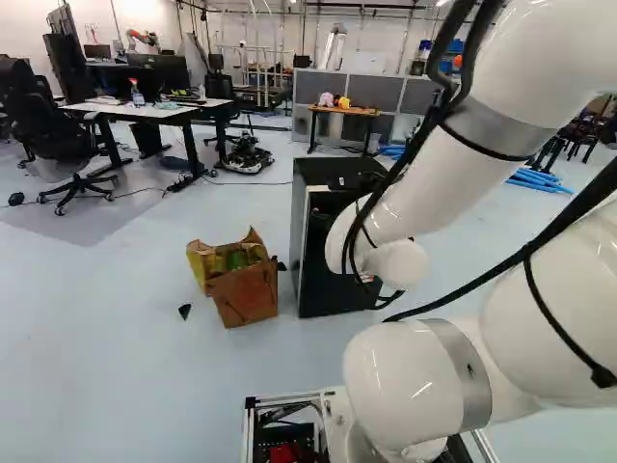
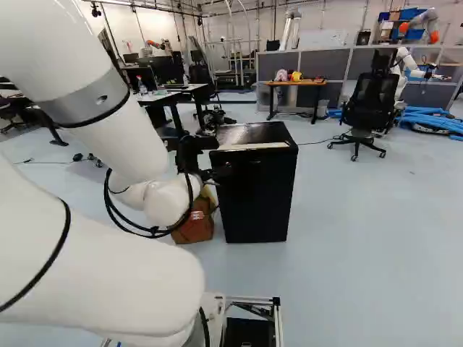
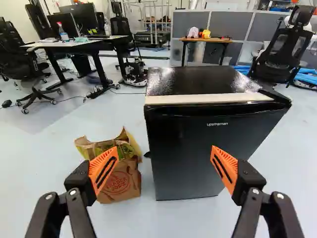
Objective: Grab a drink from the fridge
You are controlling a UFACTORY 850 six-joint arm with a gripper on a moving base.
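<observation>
Fridge (image 3: pixel 203 144) stands ahead of tool (image 2: pixel 206 159), door closed; tool released, fingers wide apart.

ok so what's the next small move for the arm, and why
Probably ease the open gripper forward, toward the edge of the fridge door nearer the paper bag: the door looks closed or nearly so, the gripper holds nothing, and the bag sits by that side.

At twelve o'clock we see a black, boxy, glossy-topped fridge (image 3: pixel 190 153) with a cream strip (image 3: pixel 208 98); at eleven, a brown paper bag (image 3: pixel 130 171) printed with a reddish circle (image 3: pixel 117 183).
</observation>
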